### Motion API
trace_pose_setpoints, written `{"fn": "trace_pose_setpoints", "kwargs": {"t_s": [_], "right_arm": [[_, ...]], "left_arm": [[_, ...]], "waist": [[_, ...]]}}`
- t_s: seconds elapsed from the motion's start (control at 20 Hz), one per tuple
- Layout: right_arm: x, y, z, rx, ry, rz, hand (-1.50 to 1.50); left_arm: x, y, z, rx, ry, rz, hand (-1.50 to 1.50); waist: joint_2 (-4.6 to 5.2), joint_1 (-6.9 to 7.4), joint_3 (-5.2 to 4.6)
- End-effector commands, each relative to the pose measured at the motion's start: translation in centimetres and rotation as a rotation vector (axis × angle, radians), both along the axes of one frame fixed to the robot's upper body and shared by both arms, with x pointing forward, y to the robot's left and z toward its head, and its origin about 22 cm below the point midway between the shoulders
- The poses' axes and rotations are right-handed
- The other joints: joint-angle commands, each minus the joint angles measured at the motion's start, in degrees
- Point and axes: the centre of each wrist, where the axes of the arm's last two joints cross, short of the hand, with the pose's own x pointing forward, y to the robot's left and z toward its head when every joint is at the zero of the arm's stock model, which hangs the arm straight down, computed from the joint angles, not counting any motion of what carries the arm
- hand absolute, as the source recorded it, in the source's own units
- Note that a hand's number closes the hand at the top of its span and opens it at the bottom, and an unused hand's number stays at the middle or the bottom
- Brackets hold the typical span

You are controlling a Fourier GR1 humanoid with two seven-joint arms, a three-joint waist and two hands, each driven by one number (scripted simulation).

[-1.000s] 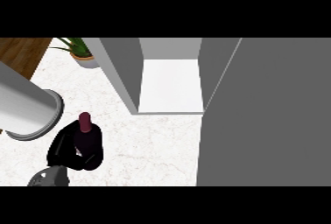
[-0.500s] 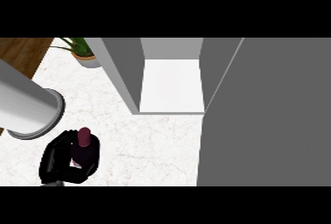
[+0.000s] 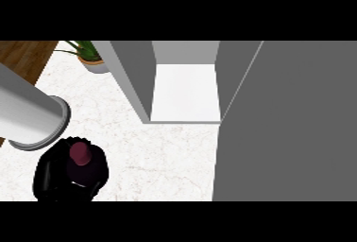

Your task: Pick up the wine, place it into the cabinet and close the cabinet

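The wine bottle (image 3: 80, 153) is dark with a dark red top and shows from above at the lower left of the head view. My left hand (image 3: 50, 178) is shut on it, its black fingers curled round the bottle's body and hiding most of it. A grey cylinder comes in large from the left edge. The cabinet (image 3: 136, 80) stands to the upper right of the bottle, open, with a white inner floor (image 3: 185, 94). Its grey door (image 3: 289, 123) is swung wide and fills the right side. My right hand does not show.
A potted green plant (image 3: 89, 56) stands on the white marble counter (image 3: 160, 156) left of the cabinet. A brown wooden surface (image 3: 24, 54) shows at the upper left beyond the counter's edge.
My left hand with the wine bottle has moved toward the view's lower edge and slightly left. The grey cylinder still looks as large and covers as much of the left side.
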Motion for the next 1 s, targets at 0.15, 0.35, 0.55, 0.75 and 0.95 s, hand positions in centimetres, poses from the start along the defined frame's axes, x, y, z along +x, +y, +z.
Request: {"fn": "trace_pose_setpoints", "kwargs": {"t_s": [0.15, 0.35, 0.55, 0.75, 0.95], "right_arm": [[-3.2, -0.6, 1.3, 0.029, -0.045, 0.03, -1.5], [-3.4, -0.3, 1.0, 0.056, -0.054, 0.05, -1.5], [-1.7, -0.4, 1.2, 0.052, -0.051, 0.055, -1.5], [-3.2, -0.1, 0.2, 0.042, -0.03, 0.042, -1.5], [-1.3, -0.5, 0.8, 0.047, -0.049, 0.041, -1.5]], "left_arm": [[-1.9, -3.2, 6.0, -0.012, 0.014, -0.085, 1.5], [0.9, -5.8, 7.8, 0.013, 0.004, -0.079, 1.5], [1.8, -8.8, 10.2, 0.017, 0.033, -0.135, 1.5], [1.5, -12.6, 12.2, -0.024, 0.013, -0.172, 1.5], [1.1, -15.2, 14.4, -0.044, 0.016, -0.198, 1.5]], "waist": [[-0.02, -0.02, 0.01], [0.14, -0.58, -0.02], [0.22, -0.49, -0.03], [0.17, -0.82, -0.03], [0.23, -0.49, -0.04]]}}
